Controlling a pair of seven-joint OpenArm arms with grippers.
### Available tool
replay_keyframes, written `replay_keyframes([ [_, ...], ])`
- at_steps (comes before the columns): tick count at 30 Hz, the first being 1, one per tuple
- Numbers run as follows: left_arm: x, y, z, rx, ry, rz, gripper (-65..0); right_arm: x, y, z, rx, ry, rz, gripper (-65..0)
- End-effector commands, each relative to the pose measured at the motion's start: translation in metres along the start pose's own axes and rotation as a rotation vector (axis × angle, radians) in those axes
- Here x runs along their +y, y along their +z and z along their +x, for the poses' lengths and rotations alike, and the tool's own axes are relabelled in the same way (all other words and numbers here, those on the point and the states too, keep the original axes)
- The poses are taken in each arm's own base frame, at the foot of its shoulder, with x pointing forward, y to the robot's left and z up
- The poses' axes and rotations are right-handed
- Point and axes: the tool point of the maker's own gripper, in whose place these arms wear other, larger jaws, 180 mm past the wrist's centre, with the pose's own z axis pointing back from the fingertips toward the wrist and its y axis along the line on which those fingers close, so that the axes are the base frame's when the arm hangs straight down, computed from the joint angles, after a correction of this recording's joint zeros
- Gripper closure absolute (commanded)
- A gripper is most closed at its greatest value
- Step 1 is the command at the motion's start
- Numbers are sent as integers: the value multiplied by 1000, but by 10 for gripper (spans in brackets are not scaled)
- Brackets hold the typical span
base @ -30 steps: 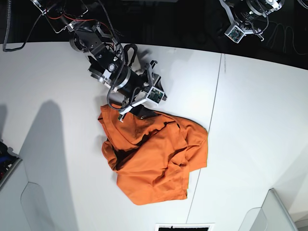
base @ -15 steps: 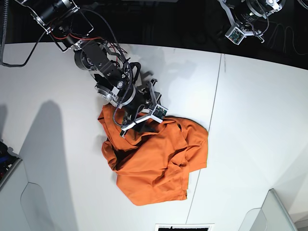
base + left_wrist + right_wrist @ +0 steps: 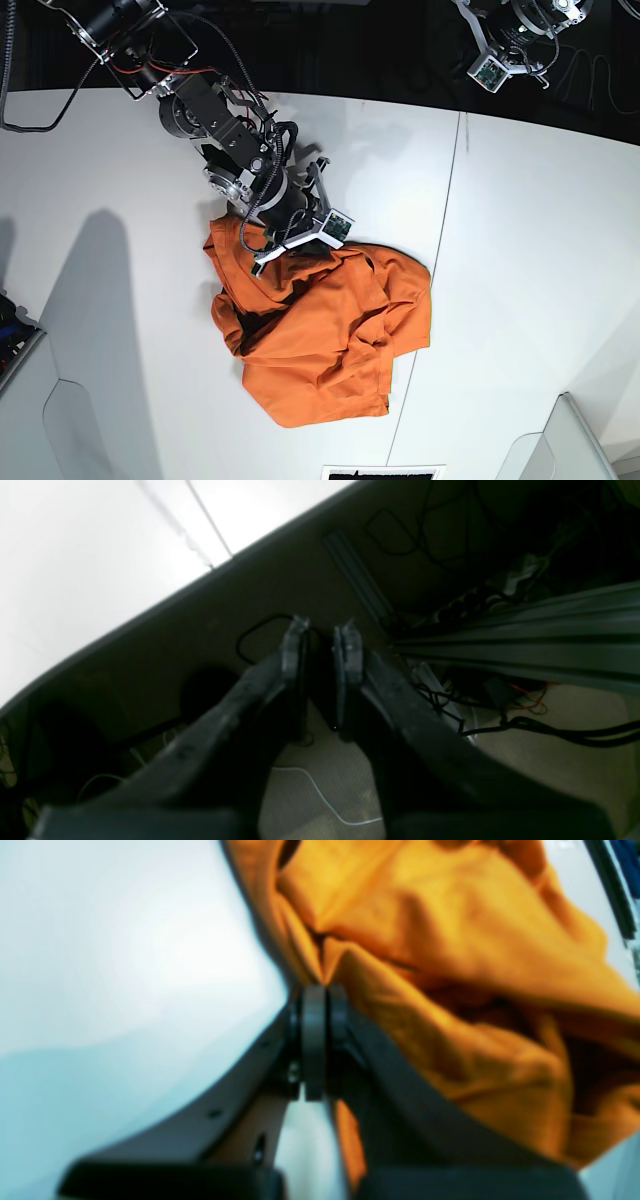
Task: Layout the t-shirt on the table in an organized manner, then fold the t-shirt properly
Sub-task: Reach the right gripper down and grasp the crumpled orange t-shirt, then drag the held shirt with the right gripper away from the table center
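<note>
The orange t-shirt [image 3: 320, 330] lies crumpled in a heap near the middle of the white table [image 3: 530, 260]. My right gripper [image 3: 288, 256] is down at the heap's upper left edge. In the right wrist view that gripper [image 3: 320, 990] is shut on a fold of the t-shirt [image 3: 450, 940], with bare table [image 3: 125, 940] to its left. My left gripper [image 3: 508, 48] hangs beyond the far table edge at the top right. Its fingers [image 3: 295, 650] stand slightly apart around nothing, over the floor next to the table [image 3: 75, 555].
A thin dark seam [image 3: 447, 225] runs across the table right of the shirt. Grey bins sit at the bottom left [image 3: 30, 390] and bottom right [image 3: 580, 440] corners. A dark slot [image 3: 385, 472] lies at the near edge. Cables and rails [image 3: 500, 645] lie beneath the left gripper.
My right arm came down onto the shirt's upper left edge and its jaws closed on a fold of cloth. The left arm stayed still.
</note>
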Motion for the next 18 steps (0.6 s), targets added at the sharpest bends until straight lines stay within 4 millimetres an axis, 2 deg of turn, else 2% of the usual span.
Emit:
replay_keyframes([
  [1,0,3,5,-18,-5,-2,-120,-22,3,27,-69,-2,-61,0],
  [6,0,3,1,-2,-4,-2,-120,-45,22,58,-86,-14,-129,0],
  [9,3,3,-6,41,1,13,-120,-55,34,73,-103,-92,-147,0],
  [13,20,6,-18,109,13,111,-120,-65,49,91,-148,-124,-182,0],
  [18,41,10,-27,166,-47,220,-119,-102,68,99,-165,-153,-324,0],
])
